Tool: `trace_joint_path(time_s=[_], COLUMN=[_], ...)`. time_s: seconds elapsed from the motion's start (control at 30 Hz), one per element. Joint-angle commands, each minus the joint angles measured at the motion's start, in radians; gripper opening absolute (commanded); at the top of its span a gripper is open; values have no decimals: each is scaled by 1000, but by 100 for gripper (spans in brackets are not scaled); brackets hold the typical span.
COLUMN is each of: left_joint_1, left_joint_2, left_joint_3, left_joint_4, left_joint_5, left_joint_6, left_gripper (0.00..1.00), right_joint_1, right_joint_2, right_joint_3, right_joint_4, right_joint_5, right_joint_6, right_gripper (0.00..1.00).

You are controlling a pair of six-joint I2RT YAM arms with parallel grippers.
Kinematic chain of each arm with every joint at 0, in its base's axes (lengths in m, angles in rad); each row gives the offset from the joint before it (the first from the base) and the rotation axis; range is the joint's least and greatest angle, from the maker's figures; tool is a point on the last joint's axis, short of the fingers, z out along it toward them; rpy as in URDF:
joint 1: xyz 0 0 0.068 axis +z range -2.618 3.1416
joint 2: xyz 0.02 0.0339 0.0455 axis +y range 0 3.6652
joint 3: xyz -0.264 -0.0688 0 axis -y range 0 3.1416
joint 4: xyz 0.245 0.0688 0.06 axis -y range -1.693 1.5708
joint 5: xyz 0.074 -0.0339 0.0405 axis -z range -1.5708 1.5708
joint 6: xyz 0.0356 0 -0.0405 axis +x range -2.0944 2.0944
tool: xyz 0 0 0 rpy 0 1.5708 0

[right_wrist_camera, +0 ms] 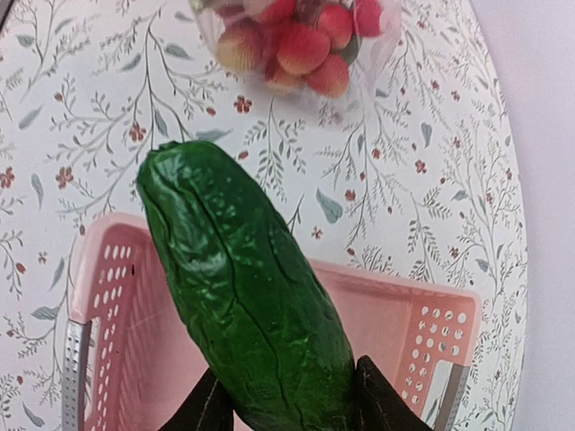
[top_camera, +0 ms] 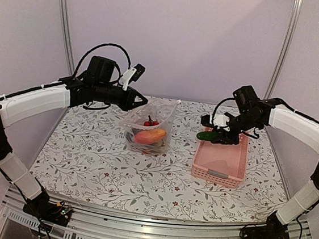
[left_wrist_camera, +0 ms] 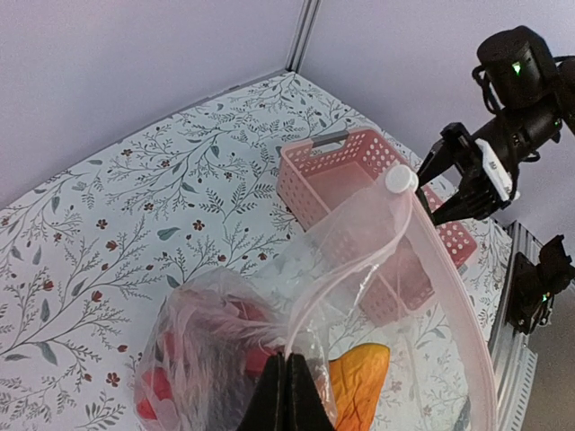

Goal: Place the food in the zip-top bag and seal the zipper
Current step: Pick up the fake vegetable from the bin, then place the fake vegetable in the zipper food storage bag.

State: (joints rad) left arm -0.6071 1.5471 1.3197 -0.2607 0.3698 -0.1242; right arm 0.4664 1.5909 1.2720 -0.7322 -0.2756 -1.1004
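Note:
The clear zip-top bag stands on the table with its mouth open. Inside lie a red-orange pepper and red fruits. My left gripper is shut on the bag's upper edge and holds it up. The zipper curves away as a clear strip along the open mouth. My right gripper is shut on the near end of the green cucumber. It holds the cucumber above the far end of the pink basket. From the right wrist, the cluster of red-yellow fruits shows through the bag.
The pink slotted basket sits right of the bag on the floral tablecloth; its visible floor is bare. White walls with metal posts close in the back of the table. In the left wrist view, my right gripper hangs beyond the basket.

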Motion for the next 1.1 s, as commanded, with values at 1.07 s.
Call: trace_joint_path(time_s=[1.07], left_joint_1=[-13], left_joint_2=[7], left_joint_3=[23], left_joint_4=[-17], left_joint_5=[10], left_joint_6=[2], left_gripper=[0], right_joint_1=[278], right_joint_2=[171], right_joint_3=[730], right_joint_4=[-8], right_joint_5=[-613], right_joint_6=[404], right_gripper=[21])
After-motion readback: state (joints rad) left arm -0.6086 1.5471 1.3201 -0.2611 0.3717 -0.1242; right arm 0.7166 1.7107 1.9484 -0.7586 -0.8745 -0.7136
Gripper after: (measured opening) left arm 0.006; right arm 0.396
